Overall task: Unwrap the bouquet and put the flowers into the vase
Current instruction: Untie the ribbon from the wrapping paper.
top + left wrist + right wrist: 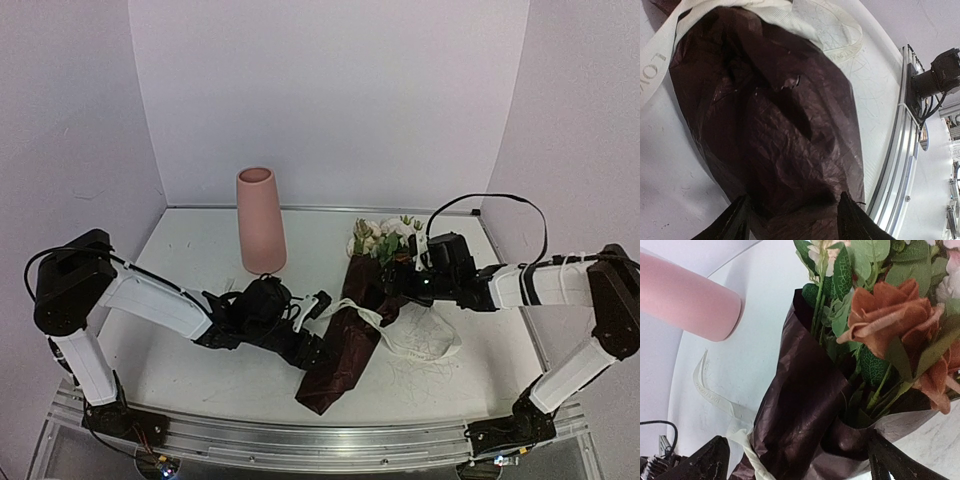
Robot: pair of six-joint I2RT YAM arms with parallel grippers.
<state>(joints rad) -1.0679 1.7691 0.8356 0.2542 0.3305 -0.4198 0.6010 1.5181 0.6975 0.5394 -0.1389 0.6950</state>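
The bouquet (355,320) lies on its side at the middle-right of the table (200,380), blooms toward the far wall. Its flowers (385,238) are enclosed in the dark red wrapping paper (780,125), so unwrapping appears barely begun. The vase (260,220) stands upright and apart at the far left, with no stems showing in it. The right gripper (797,455) is spread wide astride the paper's mouth, the left gripper (792,210) straddles the near tail, grip indeterminable, and the cream ribbon (715,400) trails slack, seemingly loosened.
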